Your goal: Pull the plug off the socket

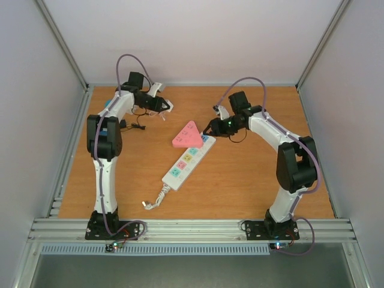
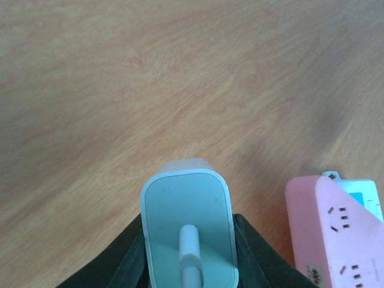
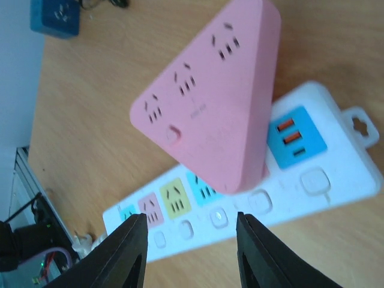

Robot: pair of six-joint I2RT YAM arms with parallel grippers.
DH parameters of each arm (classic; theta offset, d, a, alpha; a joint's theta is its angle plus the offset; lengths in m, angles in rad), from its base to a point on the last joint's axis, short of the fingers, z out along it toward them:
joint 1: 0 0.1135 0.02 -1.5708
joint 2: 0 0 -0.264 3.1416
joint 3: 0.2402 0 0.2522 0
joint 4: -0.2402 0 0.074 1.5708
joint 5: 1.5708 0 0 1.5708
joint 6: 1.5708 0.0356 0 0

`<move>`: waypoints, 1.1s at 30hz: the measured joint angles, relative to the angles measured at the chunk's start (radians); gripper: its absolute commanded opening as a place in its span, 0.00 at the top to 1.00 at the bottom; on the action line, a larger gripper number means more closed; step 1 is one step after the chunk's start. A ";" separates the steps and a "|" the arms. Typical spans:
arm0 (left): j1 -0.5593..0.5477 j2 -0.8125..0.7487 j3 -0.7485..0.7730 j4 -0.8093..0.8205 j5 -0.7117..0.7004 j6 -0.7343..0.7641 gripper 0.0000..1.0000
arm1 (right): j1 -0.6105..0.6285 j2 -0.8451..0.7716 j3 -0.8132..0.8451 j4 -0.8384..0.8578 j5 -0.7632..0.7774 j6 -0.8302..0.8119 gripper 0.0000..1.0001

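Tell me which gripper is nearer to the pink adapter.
Right. The right gripper hovers open close beside the pink adapter; the left gripper is farther off toward the back-left, holding a white charger.

Top view: bright, even, diffuse light from overhead, the pale walls nearly washed out, with only faint soft shadows under the arms on the table point(image 1: 240, 180). Left wrist view: soft throughout; the white plug point(image 2: 189, 228) at lower centre sits too close to focus, and a dull shadow spreads across the upper right. Right wrist view: the socket point(image 3: 354, 162) glares near-white at right, and the bottom edge is dark and blurred.
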 measured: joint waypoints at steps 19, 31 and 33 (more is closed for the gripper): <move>0.044 0.124 0.048 -0.017 0.023 -0.055 0.22 | -0.071 -0.061 -0.204 0.007 -0.048 -0.012 0.30; 0.048 -0.108 -0.178 0.028 -0.063 0.042 0.14 | -0.137 0.004 -0.241 0.036 -0.173 0.042 0.24; 0.047 -0.171 -0.205 0.036 -0.070 0.081 0.22 | -0.136 0.014 -0.245 0.040 -0.184 0.047 0.24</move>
